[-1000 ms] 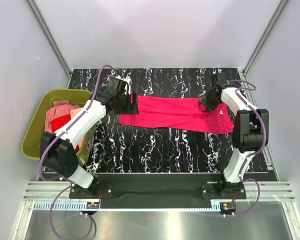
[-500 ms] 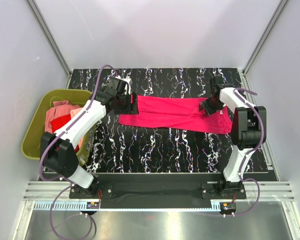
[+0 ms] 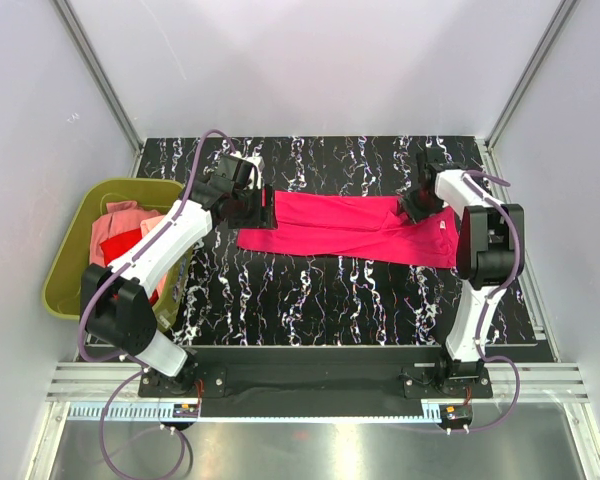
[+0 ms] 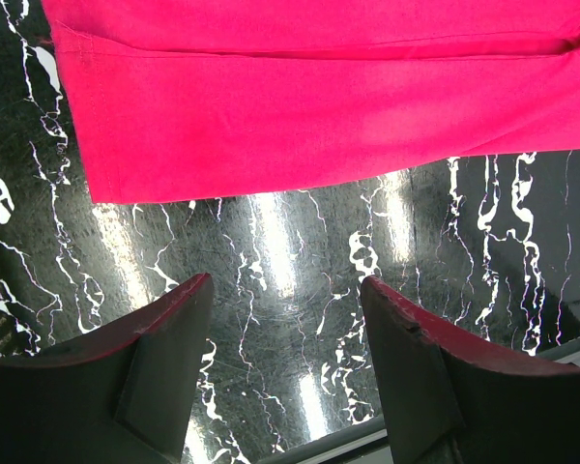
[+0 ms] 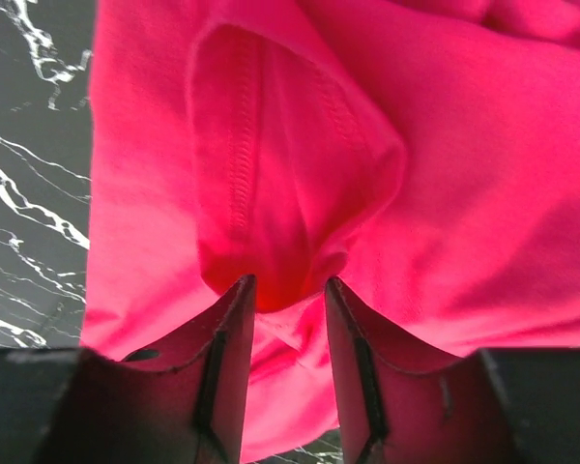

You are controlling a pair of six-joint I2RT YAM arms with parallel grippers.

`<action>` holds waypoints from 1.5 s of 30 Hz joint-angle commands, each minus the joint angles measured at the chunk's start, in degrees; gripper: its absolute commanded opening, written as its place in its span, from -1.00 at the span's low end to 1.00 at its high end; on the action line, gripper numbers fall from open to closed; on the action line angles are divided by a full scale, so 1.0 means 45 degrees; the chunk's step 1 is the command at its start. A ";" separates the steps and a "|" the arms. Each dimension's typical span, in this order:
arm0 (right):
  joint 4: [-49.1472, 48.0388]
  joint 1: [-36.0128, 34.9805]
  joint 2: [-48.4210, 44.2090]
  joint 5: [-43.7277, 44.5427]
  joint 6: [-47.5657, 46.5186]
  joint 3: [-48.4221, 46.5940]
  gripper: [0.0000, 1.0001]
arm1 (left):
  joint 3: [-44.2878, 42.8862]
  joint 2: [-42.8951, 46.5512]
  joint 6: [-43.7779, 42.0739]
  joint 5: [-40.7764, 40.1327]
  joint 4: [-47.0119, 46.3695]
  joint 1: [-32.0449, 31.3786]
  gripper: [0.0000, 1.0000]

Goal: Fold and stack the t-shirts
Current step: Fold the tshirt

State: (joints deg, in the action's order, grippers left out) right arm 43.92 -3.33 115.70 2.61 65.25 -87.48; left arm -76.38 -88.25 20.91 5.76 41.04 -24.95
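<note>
Since a second ago the right arm's elbow has swung in over the table [image 3: 310, 290], and the magenta t-shirt [image 3: 350, 228] has drawn in slightly at the end farthest from the olive-green tub [image 3: 62, 272]. The left arm has not moved. The right gripper [image 5: 290, 285] is closing on a puckered fold of that far end. The left gripper [image 4: 282, 285] hangs with jaws wide apart, holding nothing, just beside the shirt's hem nearest the tub. Red and salmon shirts [image 3: 120, 235] lie bunched in the tub.
</note>
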 commanded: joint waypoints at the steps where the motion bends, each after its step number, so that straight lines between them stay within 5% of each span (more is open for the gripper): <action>1: -0.0931 -0.0060 0.0303 0.0027 -0.0047 -0.0422 -0.18 | -0.0214 -0.0057 -0.0232 -0.0089 -0.0213 0.0037 0.35; 9: -0.1693 -0.0099 0.0832 -0.0266 -0.2369 -0.1497 -0.38 | -0.0234 -0.0155 -0.0212 0.0009 -0.0232 0.0037 0.35; 15: -0.2650 -0.0196 0.0892 -0.2668 -0.5649 -0.1985 -0.25 | -0.0117 -0.0097 -0.0212 -0.0011 -0.0252 0.0017 0.36; 20: -0.0605 -0.0139 0.0169 -0.1190 -0.7019 -0.2648 -0.17 | 0.0040 0.0137 -0.0271 0.0418 -0.0486 0.0017 0.37; 25: 0.1391 0.0154 -0.0281 0.0590 -0.6338 -0.2886 -0.18 | -0.0311 0.0196 0.0196 0.1609 -0.1013 -0.0139 0.38; 30: -0.0050 0.0448 -0.0847 0.0261 -0.5888 -0.1324 -0.22 | -0.0858 -0.0135 0.0608 0.2897 -0.1404 -0.0374 0.38; 36: -0.1301 0.0623 -0.0536 -0.0110 -0.5108 -0.0150 -0.07 | -0.0976 -0.0174 0.0062 0.1905 -0.0644 -0.0374 0.38; 45: -0.1596 0.0409 0.0693 -0.1186 -0.3661 -0.1144 -0.19 | -0.0586 -0.0604 0.0022 0.1630 -0.0721 -0.0374 0.37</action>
State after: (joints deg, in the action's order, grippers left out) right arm 38.61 -0.75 117.19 -1.28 45.63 -89.30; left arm -78.41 -90.15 21.91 14.02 38.11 -26.70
